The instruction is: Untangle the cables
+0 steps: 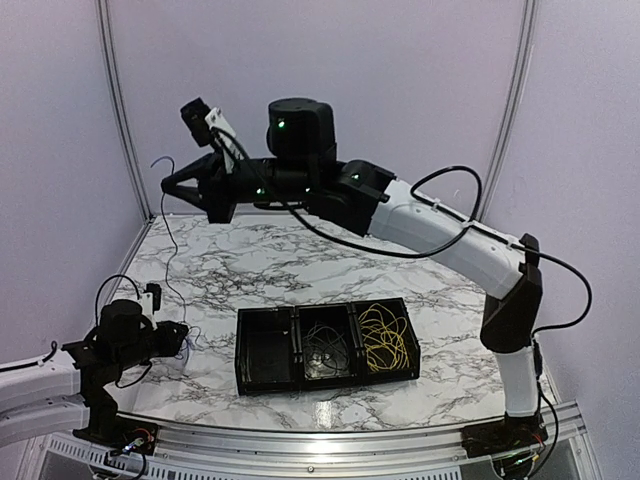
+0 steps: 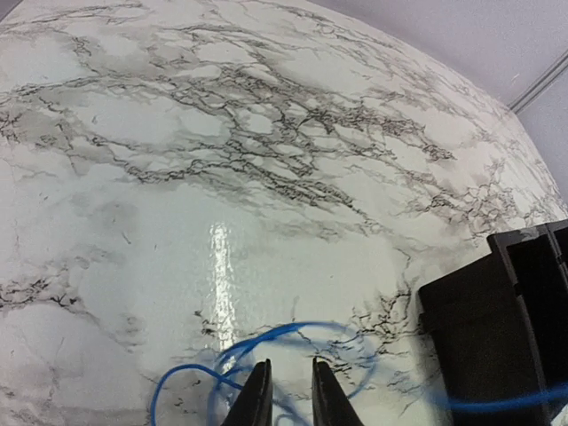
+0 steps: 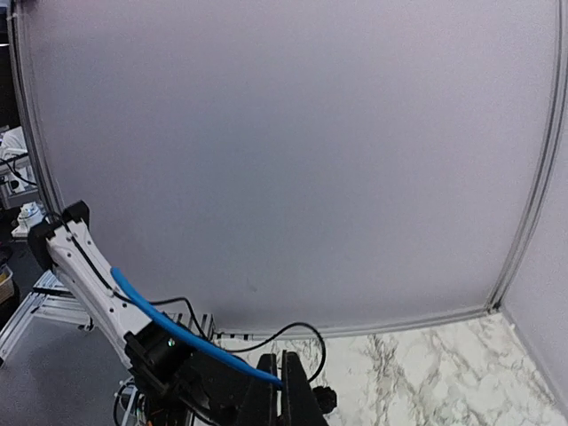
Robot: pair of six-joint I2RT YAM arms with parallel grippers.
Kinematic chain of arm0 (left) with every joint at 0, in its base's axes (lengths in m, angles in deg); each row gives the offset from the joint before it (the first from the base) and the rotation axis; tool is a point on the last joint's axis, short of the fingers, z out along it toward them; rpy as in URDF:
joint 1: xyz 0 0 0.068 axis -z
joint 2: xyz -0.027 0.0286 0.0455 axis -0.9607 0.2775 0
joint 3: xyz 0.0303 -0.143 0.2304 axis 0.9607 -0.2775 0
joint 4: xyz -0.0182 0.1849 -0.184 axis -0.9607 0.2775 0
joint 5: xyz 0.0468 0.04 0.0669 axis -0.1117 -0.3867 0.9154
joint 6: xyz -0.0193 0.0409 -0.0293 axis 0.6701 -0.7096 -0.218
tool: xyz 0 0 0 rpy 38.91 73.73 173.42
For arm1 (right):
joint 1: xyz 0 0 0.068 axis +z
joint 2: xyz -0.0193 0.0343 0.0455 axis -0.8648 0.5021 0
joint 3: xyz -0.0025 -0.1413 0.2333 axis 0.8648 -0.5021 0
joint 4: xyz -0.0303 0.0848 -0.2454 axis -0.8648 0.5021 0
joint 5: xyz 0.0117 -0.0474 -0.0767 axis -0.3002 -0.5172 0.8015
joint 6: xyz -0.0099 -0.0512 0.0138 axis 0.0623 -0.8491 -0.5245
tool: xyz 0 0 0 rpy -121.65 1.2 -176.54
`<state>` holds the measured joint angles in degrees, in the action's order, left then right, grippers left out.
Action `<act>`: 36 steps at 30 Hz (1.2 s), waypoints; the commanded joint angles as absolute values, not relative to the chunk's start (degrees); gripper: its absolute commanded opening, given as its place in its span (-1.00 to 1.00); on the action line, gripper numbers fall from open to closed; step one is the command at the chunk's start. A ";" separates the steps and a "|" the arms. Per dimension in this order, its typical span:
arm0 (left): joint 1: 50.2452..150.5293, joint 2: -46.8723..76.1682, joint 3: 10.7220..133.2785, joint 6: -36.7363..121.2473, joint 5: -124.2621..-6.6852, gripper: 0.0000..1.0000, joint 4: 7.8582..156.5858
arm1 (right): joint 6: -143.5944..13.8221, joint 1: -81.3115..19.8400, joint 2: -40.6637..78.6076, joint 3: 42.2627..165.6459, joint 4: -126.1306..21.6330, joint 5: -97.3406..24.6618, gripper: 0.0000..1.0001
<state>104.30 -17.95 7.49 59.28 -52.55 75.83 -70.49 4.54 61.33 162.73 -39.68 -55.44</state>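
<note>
Blue cable (image 2: 284, 327): thin bright strand. Loose loops lie on the marbled worktop (image 1: 260, 265) near its left front, and one stretch rises steeply to the raised right arm.
Yellow cable (image 1: 383, 338): fine coil in the right compartment of the tray (image 1: 330, 383).
Dark grey cable (image 1: 325, 348): small tangle in the tray's middle compartment.
Right pincer (image 3: 280, 359): clenched on the blue cable, high above the worktop's left side.
Left pincer (image 2: 290, 362): low over the blue loops, tips narrowly apart. It grips nothing.
Tray: black, three compartments, just right of the left pincer.
</note>
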 commanded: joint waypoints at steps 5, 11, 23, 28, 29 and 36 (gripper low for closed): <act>104.47 -19.55 4.90 64.91 -47.82 -0.66 73.83 | -75.62 3.86 51.07 168.03 -45.10 -53.48 -1.00; 104.47 -20.38 4.48 67.35 -47.52 -0.66 76.45 | -75.96 1.74 47.67 165.75 -45.02 -53.79 -1.00; 105.16 -38.43 13.99 65.51 -48.10 0.20 84.16 | -75.23 0.68 47.39 162.89 -44.93 -54.30 -1.00; 105.18 -40.28 25.90 60.85 -50.05 0.32 92.28 | -75.96 2.14 49.39 166.67 -47.08 -53.96 -1.00; 105.18 -39.42 29.02 59.80 -50.86 0.33 93.78 | -76.08 2.61 49.76 167.08 -47.92 -53.84 -1.00; 105.22 -34.76 39.53 54.86 -52.59 0.37 98.83 | -76.05 4.89 54.75 172.29 -51.76 -52.54 -1.00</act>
<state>104.98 -36.46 35.64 59.43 -51.17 92.45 -75.65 3.62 52.39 168.67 -47.70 -53.89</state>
